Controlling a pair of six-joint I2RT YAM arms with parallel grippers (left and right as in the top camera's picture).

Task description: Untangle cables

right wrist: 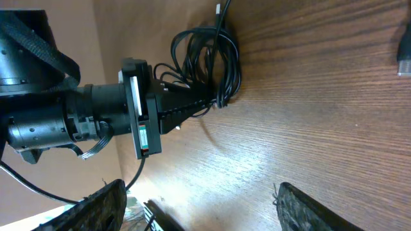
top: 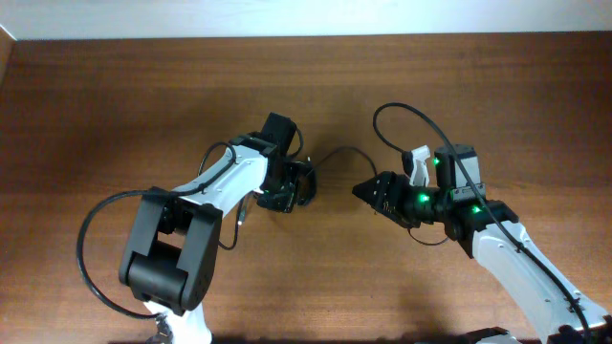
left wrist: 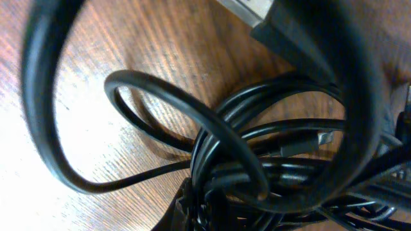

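Cables (right wrist: 207,61): knotted black bundle lying on the wooden surface (top: 96,115), near its middle, with one loose strand trailing toward the right arm. Probably light, limp and somewhat springy, with a smooth jacket apt to slip. Best taken at a single outer loop or close to a plug, not across the whole knot. Left pincer (right wrist: 213,102): tips together, apparently clamped on the lower edge of the bundle. Right pincer (top: 361,189): fingers spread apart, empty, near the trailing strand.

Smooth glossy black plastic cables (left wrist: 212,125); brown wood-grain table (top: 96,115), slight sheen.
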